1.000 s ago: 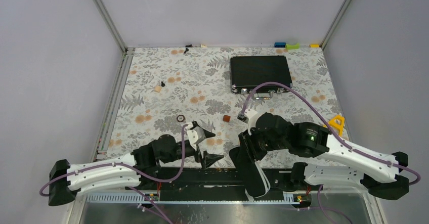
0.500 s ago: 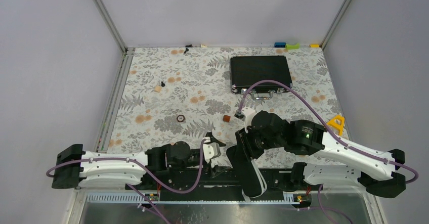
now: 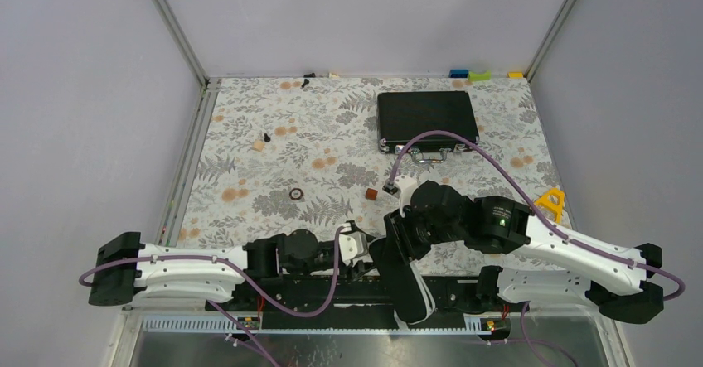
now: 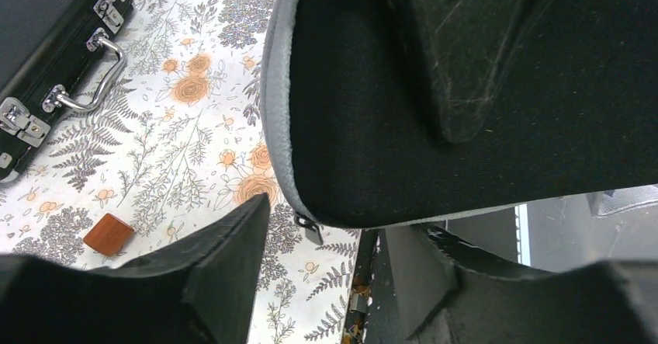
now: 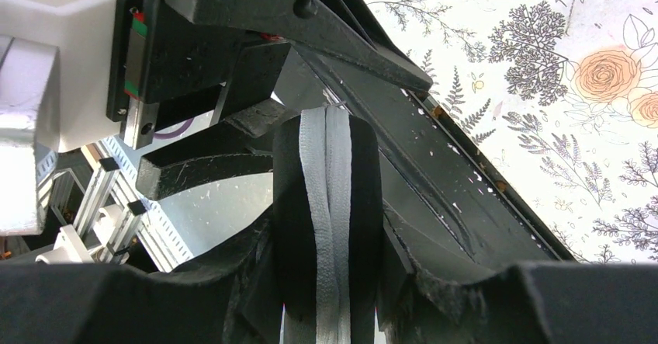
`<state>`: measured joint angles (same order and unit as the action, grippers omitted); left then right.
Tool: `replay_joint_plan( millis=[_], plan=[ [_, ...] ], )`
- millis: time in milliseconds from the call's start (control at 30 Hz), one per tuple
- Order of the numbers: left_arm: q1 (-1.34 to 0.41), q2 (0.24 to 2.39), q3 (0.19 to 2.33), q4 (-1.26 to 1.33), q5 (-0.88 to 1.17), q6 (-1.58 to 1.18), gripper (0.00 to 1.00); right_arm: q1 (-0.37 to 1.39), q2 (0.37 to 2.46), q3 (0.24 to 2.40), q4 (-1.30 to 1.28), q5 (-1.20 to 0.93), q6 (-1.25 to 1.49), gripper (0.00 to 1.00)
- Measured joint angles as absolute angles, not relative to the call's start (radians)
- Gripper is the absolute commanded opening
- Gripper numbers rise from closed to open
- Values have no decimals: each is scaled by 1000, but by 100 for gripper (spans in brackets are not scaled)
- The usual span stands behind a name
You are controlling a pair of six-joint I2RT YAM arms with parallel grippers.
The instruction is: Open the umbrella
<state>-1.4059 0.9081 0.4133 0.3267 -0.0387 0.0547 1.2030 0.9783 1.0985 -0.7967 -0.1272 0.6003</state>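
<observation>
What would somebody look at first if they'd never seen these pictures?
Probably the big black oval case at the table's near edge, pinched between the fingers of the right gripper. Its grey zipper seam runs up the lower middle of the right wrist view. The left gripper is open right beside the case's end. Farther back on the right, a flat black briefcase lies on the flowery tablecloth.

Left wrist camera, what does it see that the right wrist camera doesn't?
Only the left wrist view shows the black briefcase, the little brown block and the zip pull. Only the right wrist view shows the white body of the left gripper. Both show that case, pinched by the right gripper, and the flowery cloth.
</observation>
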Motion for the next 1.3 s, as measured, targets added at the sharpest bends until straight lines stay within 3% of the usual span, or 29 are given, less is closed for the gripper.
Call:
replay_joint_plan(
  millis=[700, 867, 1300],
  plan=[
    [-1413, 913, 413, 330, -61, 89, 20, 1198, 987, 1093, -767, -183, 600, 0],
    [-1418, 910, 413, 320, -61, 109, 0, 1196, 991, 1085, -760, -195, 599, 0],
    [-1444, 888, 398, 316, -110, 173, 0, 1196, 986, 1082, -763, -160, 598, 0]
  ],
)
